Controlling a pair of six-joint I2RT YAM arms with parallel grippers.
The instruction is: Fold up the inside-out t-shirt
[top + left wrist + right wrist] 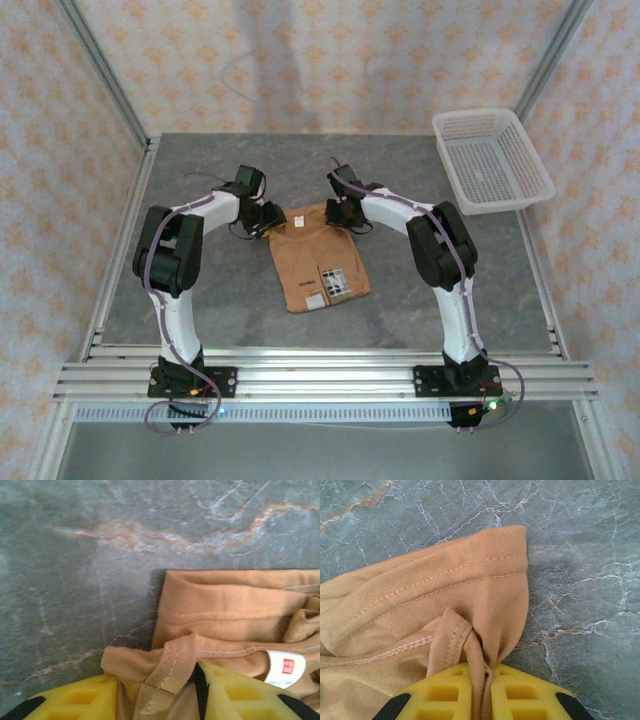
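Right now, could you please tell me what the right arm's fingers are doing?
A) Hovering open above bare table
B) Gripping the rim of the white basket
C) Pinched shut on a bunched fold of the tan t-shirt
C: in the right wrist view, the yellow right fingers are pressed together with a gathered fold of the t-shirt clamped between them.

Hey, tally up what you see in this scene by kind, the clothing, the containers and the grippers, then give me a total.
t-shirt: 1
basket: 1
grippers: 2, the left gripper and the right gripper
Total: 4
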